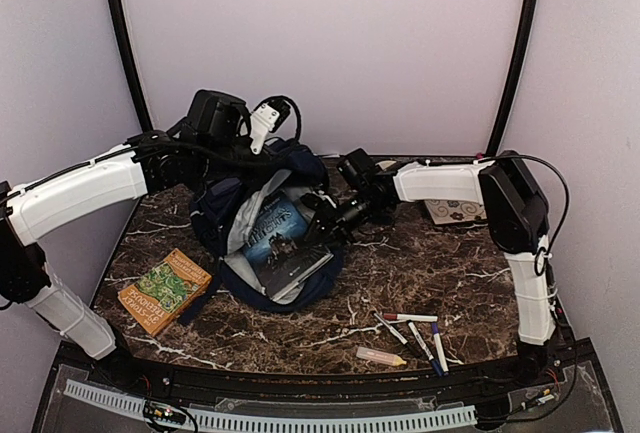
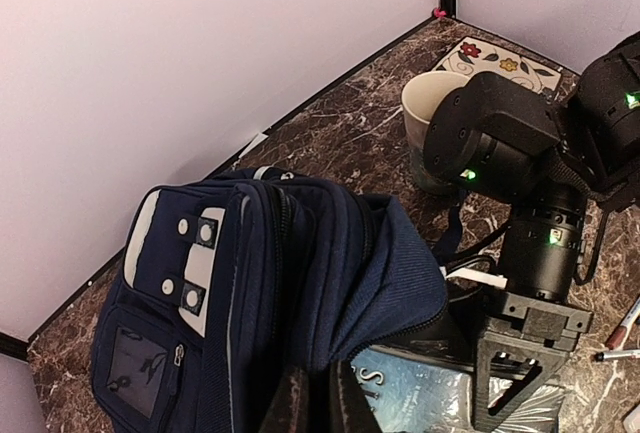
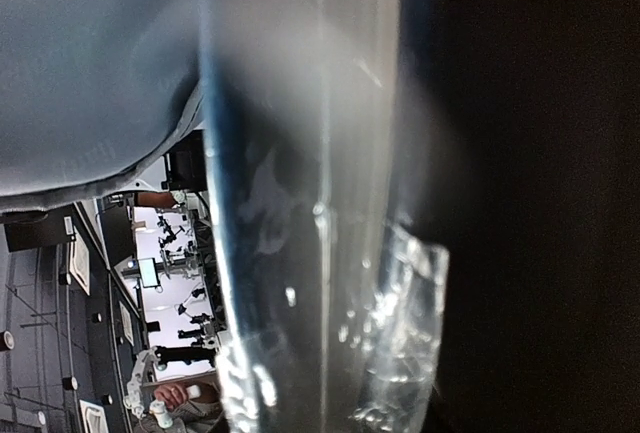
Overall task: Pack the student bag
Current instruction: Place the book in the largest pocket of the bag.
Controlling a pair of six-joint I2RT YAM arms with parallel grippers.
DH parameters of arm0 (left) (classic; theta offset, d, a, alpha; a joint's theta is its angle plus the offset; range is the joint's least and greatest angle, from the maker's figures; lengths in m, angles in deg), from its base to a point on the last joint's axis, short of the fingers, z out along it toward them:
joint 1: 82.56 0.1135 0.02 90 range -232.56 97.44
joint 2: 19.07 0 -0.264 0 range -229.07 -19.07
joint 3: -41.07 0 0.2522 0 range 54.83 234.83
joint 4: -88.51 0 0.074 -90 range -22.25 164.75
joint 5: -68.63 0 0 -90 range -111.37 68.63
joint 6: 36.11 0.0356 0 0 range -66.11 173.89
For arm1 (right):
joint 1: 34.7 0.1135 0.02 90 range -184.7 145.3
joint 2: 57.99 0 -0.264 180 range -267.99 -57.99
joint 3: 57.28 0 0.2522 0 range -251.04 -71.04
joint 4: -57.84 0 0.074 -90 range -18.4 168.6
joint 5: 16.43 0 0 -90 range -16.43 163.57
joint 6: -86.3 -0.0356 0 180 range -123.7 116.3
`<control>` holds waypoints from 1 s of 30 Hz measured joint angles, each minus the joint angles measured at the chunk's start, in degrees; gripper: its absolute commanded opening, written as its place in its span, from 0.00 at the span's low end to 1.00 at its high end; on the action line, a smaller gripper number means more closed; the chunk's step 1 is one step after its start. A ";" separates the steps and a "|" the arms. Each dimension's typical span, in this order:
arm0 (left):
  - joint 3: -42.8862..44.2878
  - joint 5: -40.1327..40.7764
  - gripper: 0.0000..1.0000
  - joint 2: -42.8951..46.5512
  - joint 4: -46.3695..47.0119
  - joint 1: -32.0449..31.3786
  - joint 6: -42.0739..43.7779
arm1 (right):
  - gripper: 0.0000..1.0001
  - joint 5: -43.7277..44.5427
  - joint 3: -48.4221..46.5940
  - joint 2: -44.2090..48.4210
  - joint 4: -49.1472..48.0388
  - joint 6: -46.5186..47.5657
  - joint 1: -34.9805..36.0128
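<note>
The student bag (image 1: 225,215), a navy backpack, lies open in the middle of the table with its grey lining showing. My left gripper (image 2: 322,395) is shut on the navy fabric edge of the bag's (image 2: 300,273) opening and holds that flap up. A blue glossy book (image 1: 283,236) sits partly inside the opening. My right gripper (image 1: 323,220) is shut on that book's right edge. In the right wrist view the book's shiny cover (image 3: 300,253) fills the middle of the frame and hides the fingers.
An orange and green book (image 1: 164,290) lies left of the bag. Several markers (image 1: 410,318) and a pale eraser (image 1: 380,356) lie at the front right. A white mug (image 2: 432,113) and a flowered coaster (image 2: 500,58) stand at the back right.
</note>
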 measured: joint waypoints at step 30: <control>-5.86 -4.57 0.00 6.38 -0.61 0.07 -2.21 | 0.56 18.05 -9.84 -7.41 4.79 9.27 2.32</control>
